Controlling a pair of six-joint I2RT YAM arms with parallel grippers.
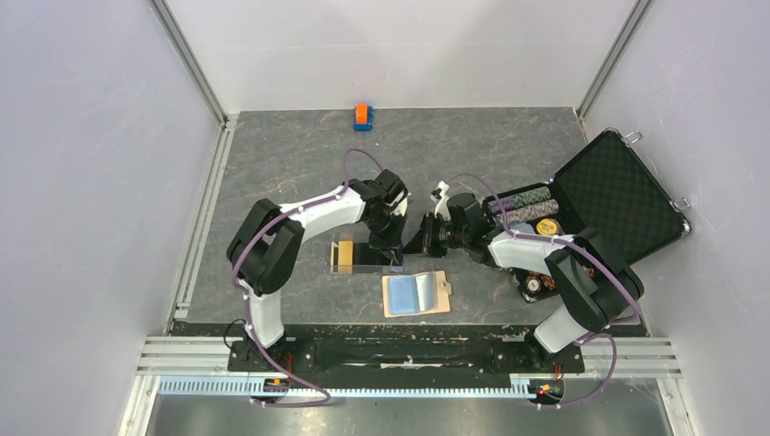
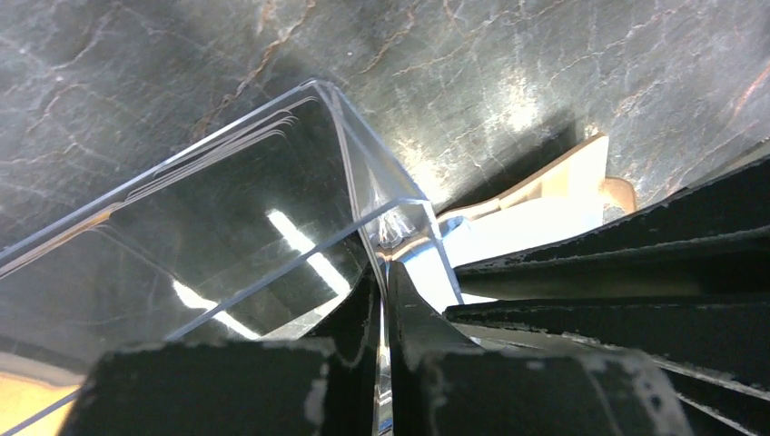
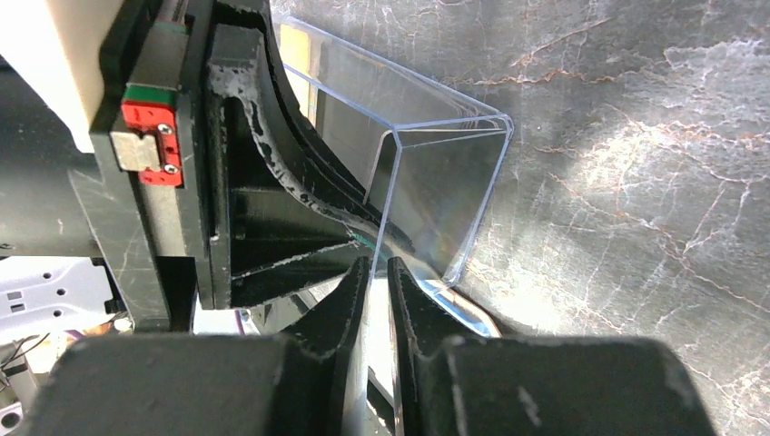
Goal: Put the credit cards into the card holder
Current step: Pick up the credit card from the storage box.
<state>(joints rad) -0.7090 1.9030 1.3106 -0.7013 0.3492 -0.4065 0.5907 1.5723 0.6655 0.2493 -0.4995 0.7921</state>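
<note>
A clear plastic box (image 1: 359,255) lies mid-table, and a gold card (image 1: 342,255) shows at its left end. Both grippers meet at its right end. My left gripper (image 2: 381,272) is shut on a thin wall of the clear box (image 2: 227,209). My right gripper (image 3: 372,263) is open a crack beside the same end of the box (image 3: 436,182), facing the left gripper's fingers (image 3: 272,182). Just in front lies the tan card holder (image 1: 442,292), flat on the table, with a light blue card (image 1: 406,294) on it. The holder's beige edge (image 2: 581,173) shows past the box.
An open black foam-lined case (image 1: 626,195) stands at the right, with rows of poker chips (image 1: 522,207) in it. A small orange-and-blue block (image 1: 363,116) sits at the far edge. A metal rail (image 1: 204,218) runs along the table's left side.
</note>
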